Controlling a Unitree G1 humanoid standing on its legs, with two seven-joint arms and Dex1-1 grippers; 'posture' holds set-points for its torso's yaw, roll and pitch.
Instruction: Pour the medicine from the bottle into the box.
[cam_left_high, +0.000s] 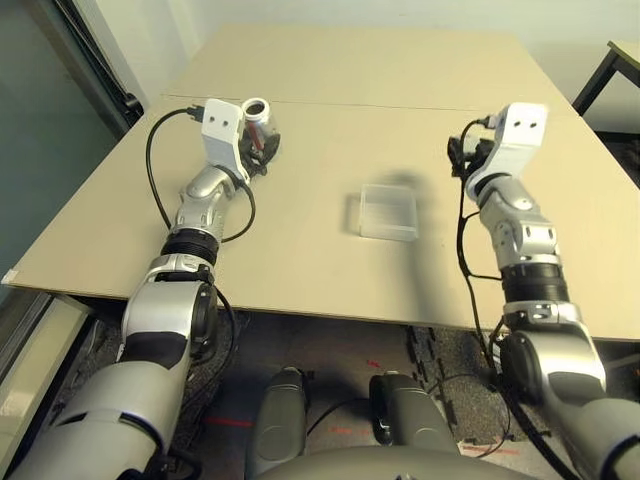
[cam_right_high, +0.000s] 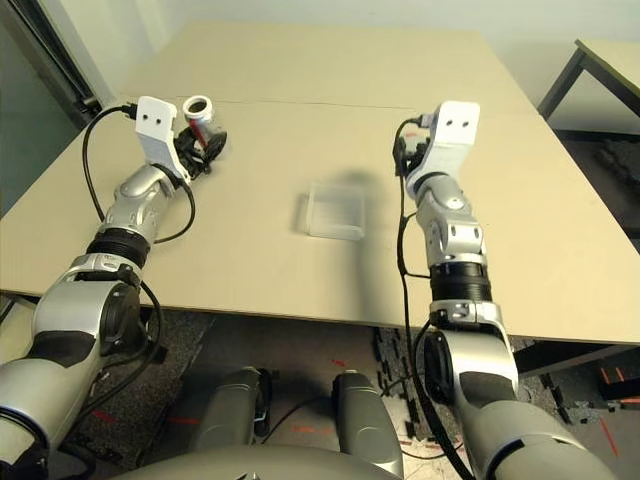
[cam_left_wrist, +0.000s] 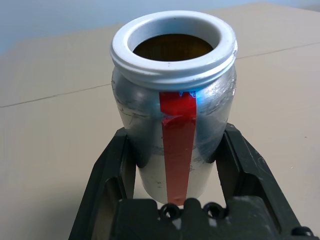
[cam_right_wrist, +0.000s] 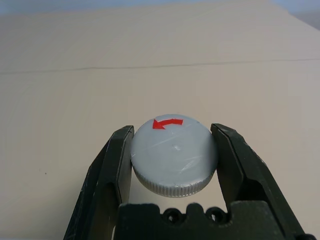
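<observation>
From the head camera I see a tan table (cam_left_high: 330, 190) with my two arms reaching over it. My left gripper (cam_left_high: 262, 150) is clamped on the bottle (cam_left_high: 258, 122), upright and uncapped, at the table's left. The clear box (cam_left_high: 388, 212) sits empty near the middle, well apart from both arms. My right gripper (cam_left_high: 462, 160) is at the right, pointing roughly level. In the left wrist camera, both fingers (cam_left_wrist: 115, 165) press the bottle's silver sides, its red stripe facing me and its white mouth open; the inside looks dark and I cannot make out the medicine. In the right wrist camera, the fingers (cam_right_wrist: 116, 160) pinch the grey cap (cam_right_wrist: 174, 155), red arrow on top. My worry: the pill is tiny, so tipping the bottle before its mouth is over the box, or too quickly, could send it bouncing over the low walls.
</observation>
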